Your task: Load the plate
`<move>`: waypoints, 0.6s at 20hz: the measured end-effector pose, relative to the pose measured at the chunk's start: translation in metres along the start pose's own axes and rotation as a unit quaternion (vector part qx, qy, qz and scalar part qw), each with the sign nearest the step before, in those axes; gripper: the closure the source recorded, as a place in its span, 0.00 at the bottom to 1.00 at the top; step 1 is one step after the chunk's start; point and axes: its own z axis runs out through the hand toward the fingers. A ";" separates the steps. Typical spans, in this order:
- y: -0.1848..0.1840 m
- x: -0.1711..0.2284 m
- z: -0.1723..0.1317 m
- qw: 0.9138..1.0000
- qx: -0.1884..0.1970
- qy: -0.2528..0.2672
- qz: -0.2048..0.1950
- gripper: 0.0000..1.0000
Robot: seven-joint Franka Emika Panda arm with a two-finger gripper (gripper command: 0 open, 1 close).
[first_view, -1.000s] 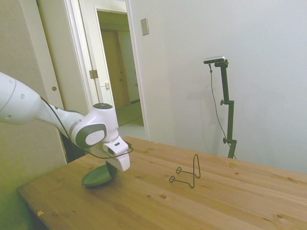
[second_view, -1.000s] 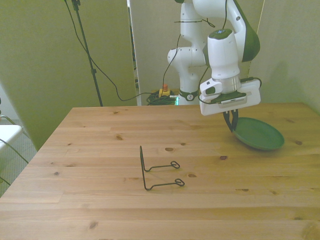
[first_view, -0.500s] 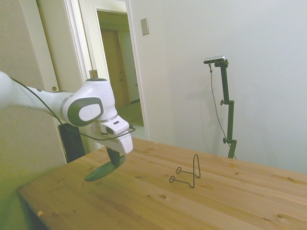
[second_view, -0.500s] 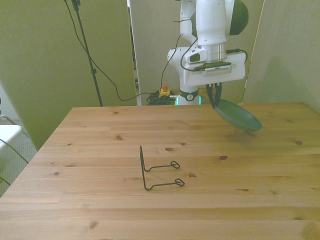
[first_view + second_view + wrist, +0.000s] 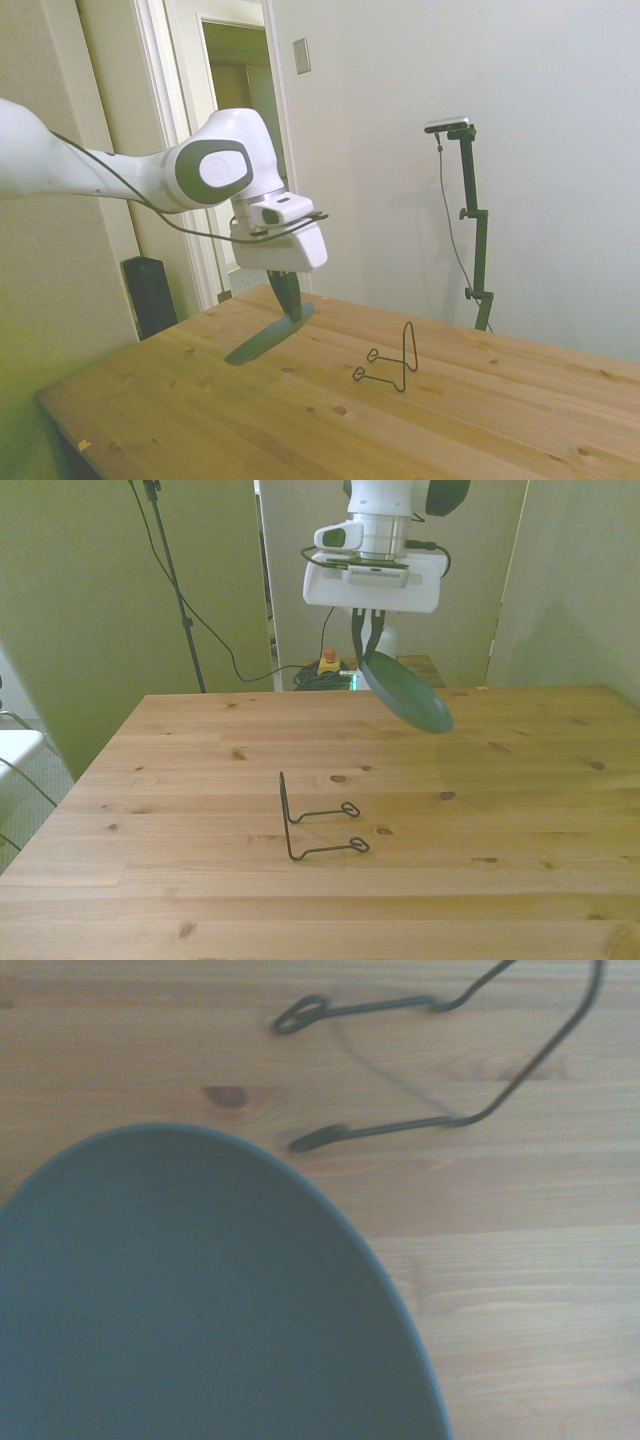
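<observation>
1. The gripper (image 5: 367,645) is clamped on the rim of the plate (image 5: 407,693), which hangs tilted below it, clear of the desk (image 5: 520,810).
2. The wire stand (image 5: 318,820) sits on the desk below and ahead of the gripper, well apart from the plate.
3. My take: tip the plate closer to upright, line its edge up with the stand's slot, then lower slowly so it doesn't knock the light wire over.
</observation>
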 end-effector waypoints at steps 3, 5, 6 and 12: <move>-0.003 0.026 -0.013 0.999 -0.036 0.016 0.003 1.00; -0.007 0.042 -0.025 0.998 -0.054 0.030 0.004 1.00; -0.010 0.050 -0.028 0.997 -0.062 0.039 0.004 1.00; -0.037 0.101 -0.015 0.992 -0.098 0.079 0.015 1.00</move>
